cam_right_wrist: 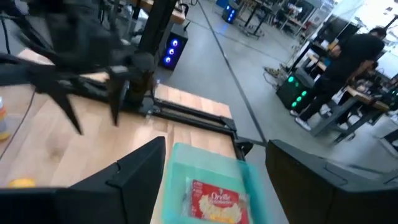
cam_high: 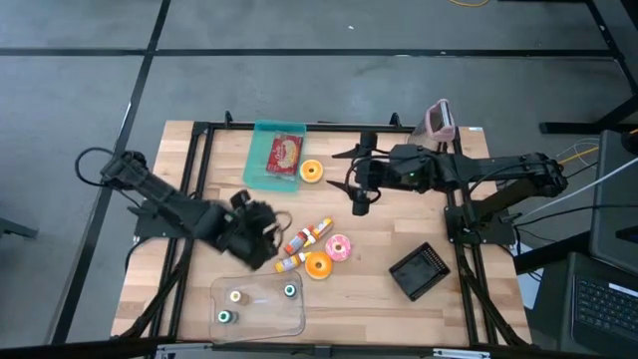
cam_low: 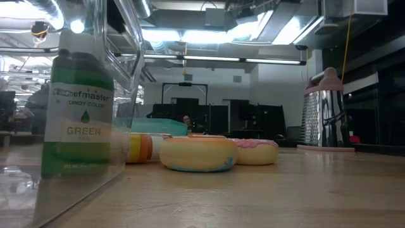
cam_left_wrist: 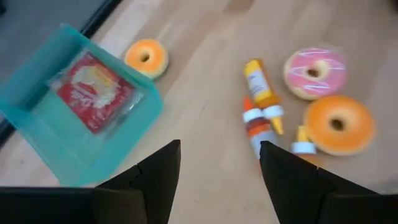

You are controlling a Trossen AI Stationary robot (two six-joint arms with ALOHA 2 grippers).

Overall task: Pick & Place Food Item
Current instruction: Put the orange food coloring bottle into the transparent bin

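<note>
Left claw open beside the bottles, nothing held

The left claw (cam_high: 267, 231), fingers spread and empty, hovers just beside the small bottles (cam_high: 304, 239); their long axes run diagonally, with the orange donut (cam_high: 319, 265) touching them. The right claw (cam_high: 361, 202), also open and empty, hangs farther off near the teal tray (cam_high: 261, 170). A green bottle (cam_low: 79, 114) reads "Chefmaster Candy Color GREEN".
</note>
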